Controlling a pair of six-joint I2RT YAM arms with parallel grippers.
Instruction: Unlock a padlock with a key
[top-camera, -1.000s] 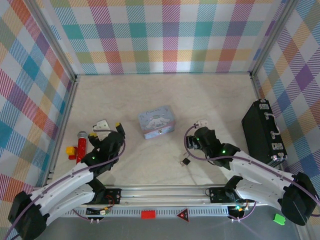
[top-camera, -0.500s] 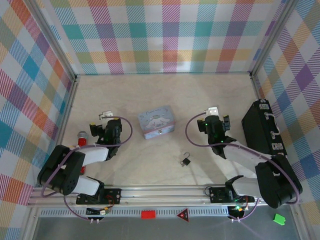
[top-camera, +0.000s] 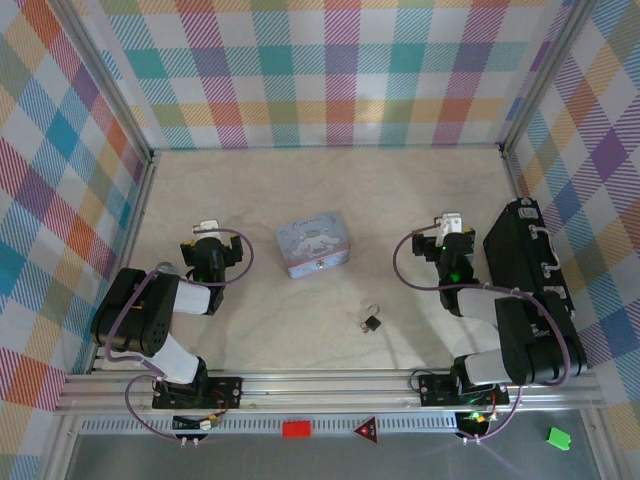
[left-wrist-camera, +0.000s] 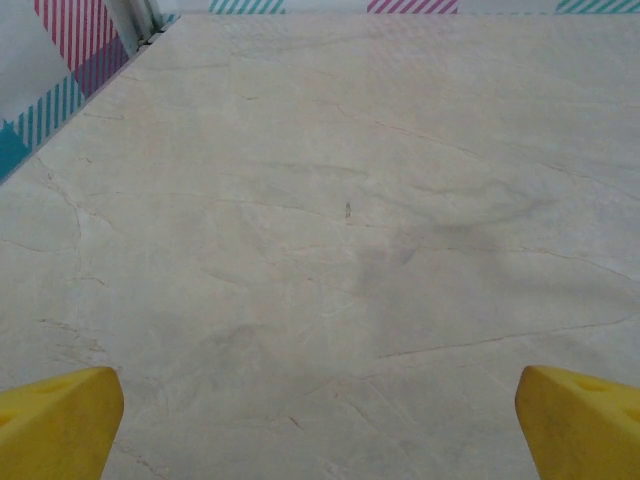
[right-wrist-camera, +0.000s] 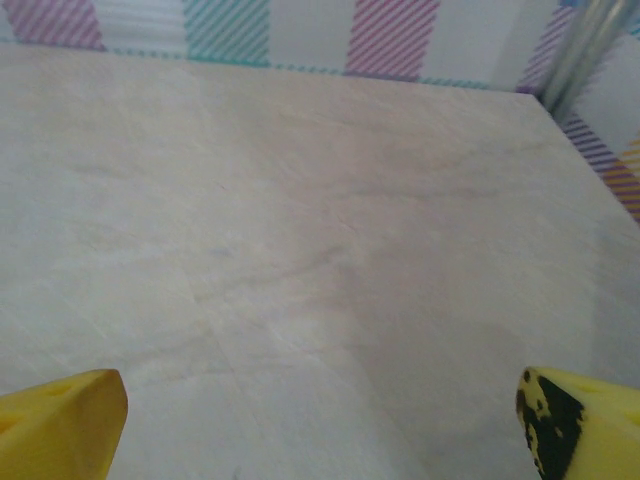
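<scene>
Overhead: padlock (top-camera: 371, 322) lying free; wrist views: left hand (left-wrist-camera: 318, 425), right hand (right-wrist-camera: 320, 425) spread wide, empty

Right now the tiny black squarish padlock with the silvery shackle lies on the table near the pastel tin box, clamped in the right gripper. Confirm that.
Not clamped. The padlock lies on the table near the pastel tin box, free and apart from the right gripper, which is open; the top external view shows the gap between them.

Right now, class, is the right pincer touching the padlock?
Apart. The top external view shows bare table between the padlock and the right pincer.
</scene>
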